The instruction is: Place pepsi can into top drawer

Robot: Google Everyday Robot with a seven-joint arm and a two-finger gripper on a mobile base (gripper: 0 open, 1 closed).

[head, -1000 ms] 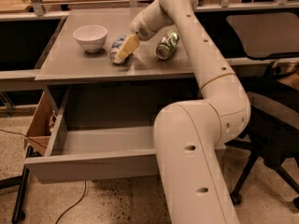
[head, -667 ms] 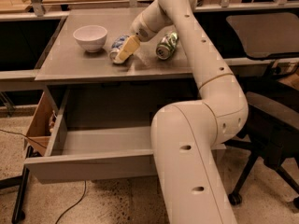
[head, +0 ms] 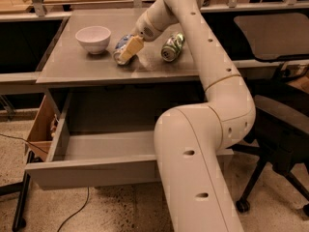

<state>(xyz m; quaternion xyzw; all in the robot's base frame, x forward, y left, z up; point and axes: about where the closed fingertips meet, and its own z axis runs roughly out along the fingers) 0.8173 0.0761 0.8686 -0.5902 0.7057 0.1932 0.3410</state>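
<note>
The pepsi can (head: 120, 45), blue and white with a silver top, lies on its side on the grey desk (head: 82, 69), right of the bowl. My gripper (head: 128, 50) reaches down from the upper right and sits on the can's right side, covering part of it. The top drawer (head: 91, 171) is pulled open below the desk's front edge, with its grey inside showing. My arm crosses the right end of the drawer and hides it.
A white bowl (head: 93, 37) stands on the desk, left of the can. A green and silver can (head: 172, 47) lies to the right of my gripper. A cardboard box (head: 40, 129) sits left of the drawer. A black office chair (head: 285, 124) stands at the right.
</note>
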